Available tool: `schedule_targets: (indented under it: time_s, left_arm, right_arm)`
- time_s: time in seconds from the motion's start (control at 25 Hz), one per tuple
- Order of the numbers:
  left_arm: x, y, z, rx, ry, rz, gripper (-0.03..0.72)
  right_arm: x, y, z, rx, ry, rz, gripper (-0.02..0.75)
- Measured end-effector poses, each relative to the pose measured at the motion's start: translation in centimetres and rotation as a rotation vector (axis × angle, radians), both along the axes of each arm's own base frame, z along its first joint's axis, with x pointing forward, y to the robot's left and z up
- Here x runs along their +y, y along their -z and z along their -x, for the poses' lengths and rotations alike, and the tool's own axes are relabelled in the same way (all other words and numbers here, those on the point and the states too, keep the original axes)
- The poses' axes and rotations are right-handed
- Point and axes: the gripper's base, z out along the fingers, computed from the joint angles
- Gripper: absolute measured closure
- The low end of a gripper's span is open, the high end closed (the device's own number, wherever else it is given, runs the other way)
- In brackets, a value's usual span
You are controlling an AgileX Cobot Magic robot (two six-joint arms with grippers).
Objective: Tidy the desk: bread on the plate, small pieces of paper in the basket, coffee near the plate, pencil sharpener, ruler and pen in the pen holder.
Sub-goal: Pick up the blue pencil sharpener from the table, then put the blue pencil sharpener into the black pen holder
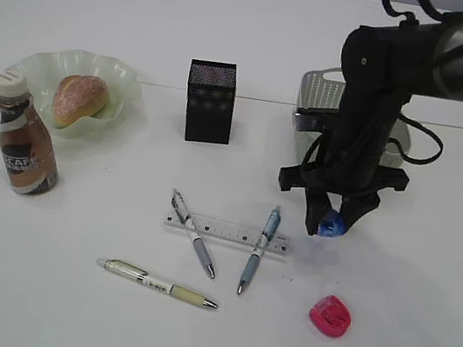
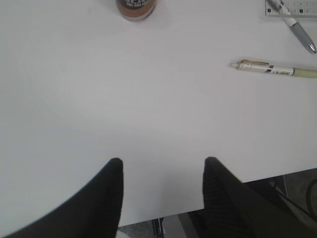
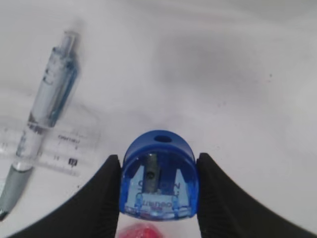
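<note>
A blue pencil sharpener (image 3: 158, 176) is pinched between the jaws of the right gripper (image 1: 329, 224), held just above the desk (image 1: 61, 305) near the ruler (image 1: 227, 230). Its smooth rounded shell could slip out on the way to the pen holder (image 1: 209, 101). The left gripper (image 2: 163, 198) hangs spread and empty. Counted: two sharpeners, one pink (image 1: 331, 316) on the desk; three pens; one ruler; one bread roll (image 1: 80, 99) on the plate (image 1: 131, 87); one coffee bottle (image 1: 23, 141).

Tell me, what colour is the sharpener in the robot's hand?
Translucent blue pencil sharpener; clearest in the right wrist view.
</note>
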Motion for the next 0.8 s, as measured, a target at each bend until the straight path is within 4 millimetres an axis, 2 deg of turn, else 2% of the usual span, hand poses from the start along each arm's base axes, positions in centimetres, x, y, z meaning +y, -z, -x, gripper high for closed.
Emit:
schedule_targets:
  time_s: [0.2, 0.44, 0.8]
  left_arm:
    - [-0.1, 0.0, 0.0, 0.002, 0.000, 0.017, 0.308]
    - [-0.2, 0.0, 0.0, 0.003, 0.000, 0.021, 0.308]
    - [-0.3, 0.0, 0.1, 0.016, -0.015, 0.049, 0.308]
  right_arm:
    - [0.7, -1.9, 0.8, 0.018, -0.139, -0.097, 0.428]
    - [0.7, -4.6, 1.4, -0.020, -0.178, -0.138, 0.428]
    - [0.8, -5.0, 1.5, -0.026, -0.182, -0.151, 0.428]
